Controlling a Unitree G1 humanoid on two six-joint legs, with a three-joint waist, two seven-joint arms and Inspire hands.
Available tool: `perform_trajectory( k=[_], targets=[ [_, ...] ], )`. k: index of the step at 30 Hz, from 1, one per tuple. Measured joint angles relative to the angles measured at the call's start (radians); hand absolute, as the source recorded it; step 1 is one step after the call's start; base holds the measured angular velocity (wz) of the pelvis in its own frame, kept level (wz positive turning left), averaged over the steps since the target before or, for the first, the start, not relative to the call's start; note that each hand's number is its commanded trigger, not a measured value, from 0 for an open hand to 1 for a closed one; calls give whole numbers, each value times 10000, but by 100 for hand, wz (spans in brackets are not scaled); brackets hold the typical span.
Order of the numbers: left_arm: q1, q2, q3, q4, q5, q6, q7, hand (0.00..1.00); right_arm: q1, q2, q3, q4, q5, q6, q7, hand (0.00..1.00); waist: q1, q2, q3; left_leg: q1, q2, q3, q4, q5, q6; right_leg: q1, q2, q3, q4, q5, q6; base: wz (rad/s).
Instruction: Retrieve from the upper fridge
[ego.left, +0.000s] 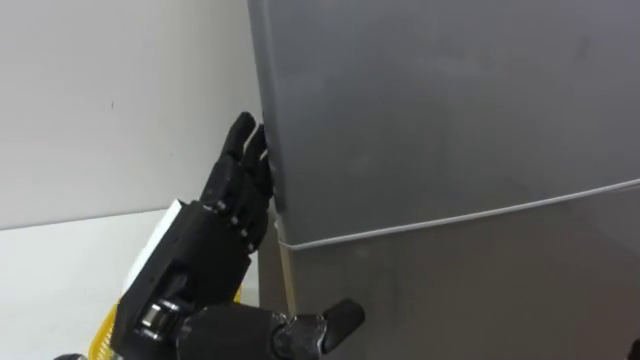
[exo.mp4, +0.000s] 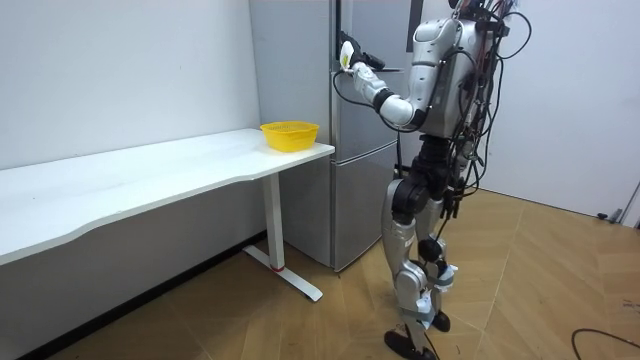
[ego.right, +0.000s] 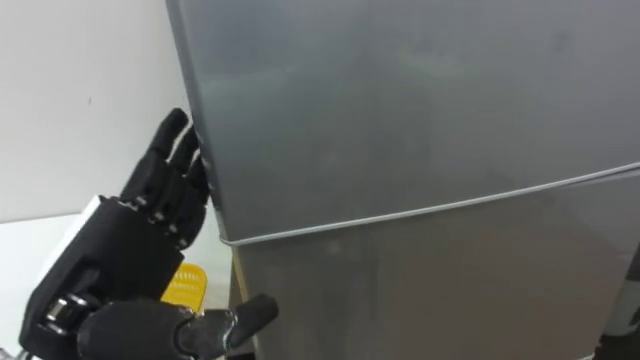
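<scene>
I stand close in front of a grey three-door fridge (exo.mp4: 352, 200). Its upper door (ego.left: 450, 110) is closed, and a thin seam separates it from the middle door (ego.left: 480, 290). My black left hand (ego.left: 215, 235) is raised at the upper door's left edge. Its straight fingers (ego.left: 245, 150) lie against that edge just above the seam. The thumb (ego.left: 340, 320) sticks out in front of the middle door. The hand holds nothing. In the room view the left hand (exo.mp4: 350, 52) reaches out to the fridge at chest height.
A long white table (exo.mp4: 150, 175) stands against the wall left of the fridge, its end close to the fridge's side. A yellow bowl (exo.mp4: 290, 133) sits on that end, just below my left forearm (ego.right: 185, 283). Wooden floor lies behind me.
</scene>
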Motion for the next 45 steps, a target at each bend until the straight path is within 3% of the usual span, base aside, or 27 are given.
perform_trajectory(
  k=[15, 18, 19, 25, 26, 27, 28, 45],
  targets=[
    [0, 165, -10, 57, 1, 177, -214, 0, -186, -22, 17, 2, 4, 0, -275, 0, -8, -125, 21, 17, -3, -1, 1, 0, 0, 29, -5, 0, 5, 0, 0, 0],
    [0, 205, -8, 56, 1, 177, -223, 85, -187, -26, 25, 3, 6, 0, -314, 0, -4, -123, 20, 14, -3, -1, 1, 0, 0, 29, -4, -2, 1, 0, 0, 0],
    [0, 221, -7, 56, 1, 176, -223, 100, -187, -27, 35, 3, 6, 0, -317, 0, -3, -122, 20, 11, -2, -1, 1, 0, 0, 29, -4, -4, -1, 0, 0, 0],
    [0, 273, 276, 79, 1, 178, -128, 100, -188, -28, 78, 3, 4, 1, -352, 0, 36, -120, 20, -15, -3, -5, 1, 0, 0, 21, -5, -15, -12, 0, 1, 1],
    [0, 261, 385, 80, 0, 177, -40, 67, -187, -28, 94, 3, -18, 1, -358, 0, 43, -114, 16, -23, -5, -4, 1, 0, 0, 21, -5, -15, -14, 0, 1, 4],
    [0, 269, 422, 79, -2, 177, 14, 27, -187, -27, 96, 3, -41, 0, -359, 0, 45, -97, 5, -22, -7, -4, 1, 0, 0, 21, -5, -15, -16, -1, 2, 4],
    [0, 266, 435, 79, -22, 175, 120, 0, -187, -28, 100, 3, -54, 1, -370, 0, 61, -112, 14, -25, -11, -4, 0, 0, 0, 25, -9, -17, -17, -2, 4, 0],
    [165, 399, 186, 72, -1870, 172, 21, 0, -195, -66, 104, 29, -85, -6, -349, 0, 70, 0, 44, -36, -21, -5, 13, 0, 0, 19, -21, -26, -15, 2, 20, 0]
  ],
)
